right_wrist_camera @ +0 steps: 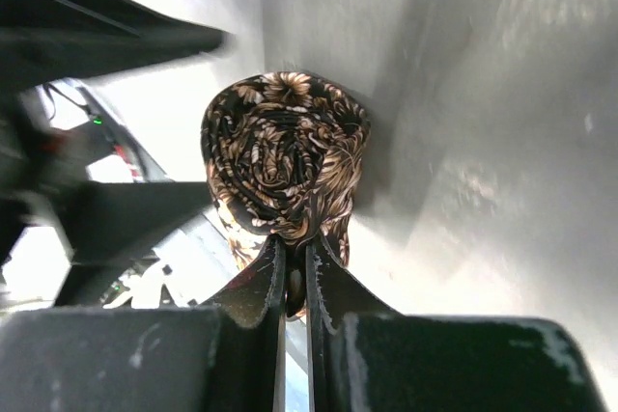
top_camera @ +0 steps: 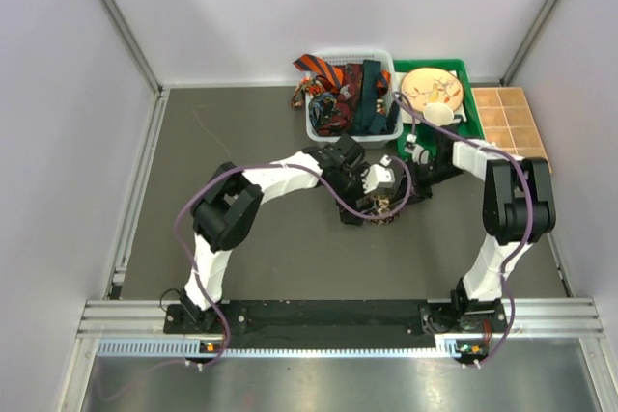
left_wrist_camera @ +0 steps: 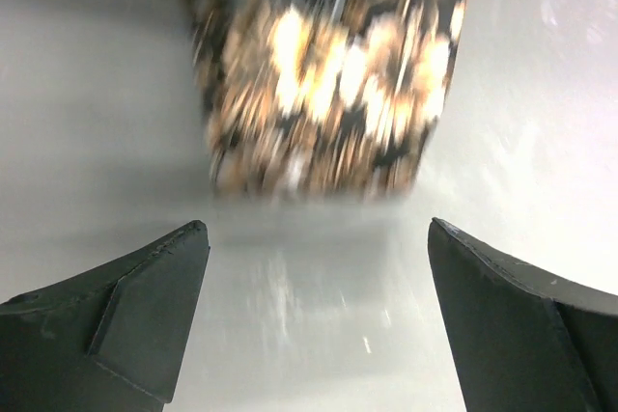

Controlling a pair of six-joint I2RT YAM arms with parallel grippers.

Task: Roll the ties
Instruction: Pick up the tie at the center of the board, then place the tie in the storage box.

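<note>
A brown-black speckled tie [right_wrist_camera: 285,156] sits rolled into a coil on the grey table, and in the top view [top_camera: 379,209] it lies between the two grippers. My right gripper [right_wrist_camera: 294,256] is shut on the coil's near edge, with fabric pinched between the fingers; in the top view [top_camera: 399,194] it is just right of the coil. My left gripper [left_wrist_camera: 319,238] is open and empty, just short of the blurred coil [left_wrist_camera: 328,74]; in the top view [top_camera: 361,200] it is left of the coil. Orange-black striped [top_camera: 323,71], dark red and dark teal [top_camera: 369,94] ties lie in the white basket [top_camera: 350,134].
The basket stands at the back centre. A green tray [top_camera: 468,79] to its right holds a round wooden plate [top_camera: 432,86] and a white cup. A wooden compartment tray [top_camera: 510,118] lies at the far right. Grey walls close the sides.
</note>
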